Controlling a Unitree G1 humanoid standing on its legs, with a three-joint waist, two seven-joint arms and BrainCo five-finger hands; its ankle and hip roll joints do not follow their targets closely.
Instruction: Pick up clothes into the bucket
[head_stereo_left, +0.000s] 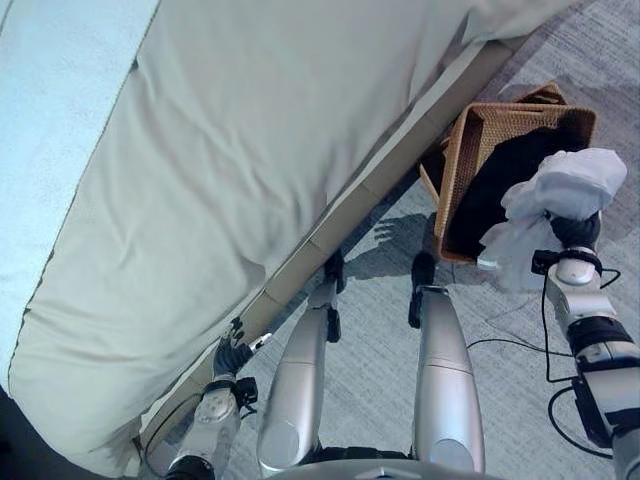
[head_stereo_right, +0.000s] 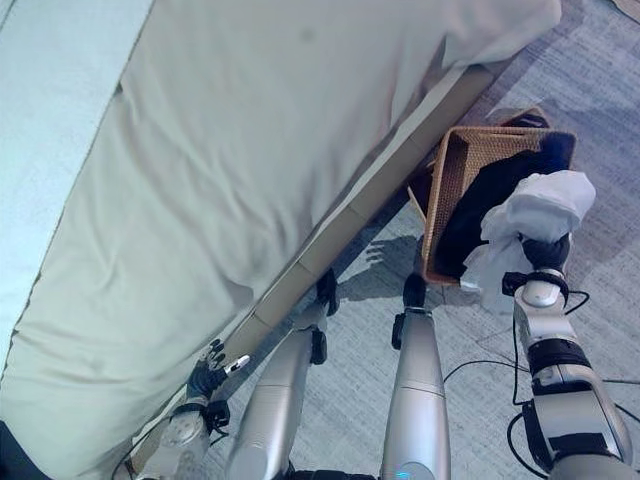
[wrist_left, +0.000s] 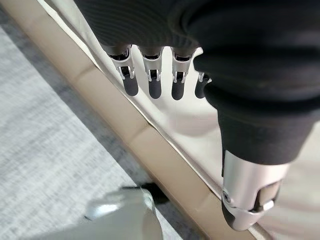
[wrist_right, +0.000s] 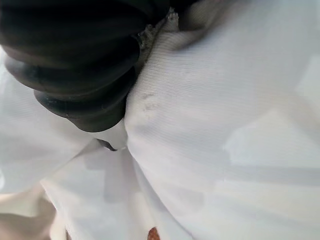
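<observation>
The right hand (head_stereo_left: 575, 232) carries a bundled white garment (head_stereo_left: 560, 195) at about three o'clock in the head views, draped over the hand so its fingers are partly hidden; they closed on the cloth; whether they are now starting to open cannot be told. The garment hangs over the near rim of the wicker basket (head_stereo_left: 455, 170), which sits on the floor beside the bed (head_stereo_left: 240, 150) and already holds dark clothing (head_stereo_left: 505, 180). The drop-off looks close but not done: the white piece is not yet let go inside. The left hand (head_stereo_left: 232, 355) idles at seven o'clock by the bed's edge, fingers straight and empty.
</observation>
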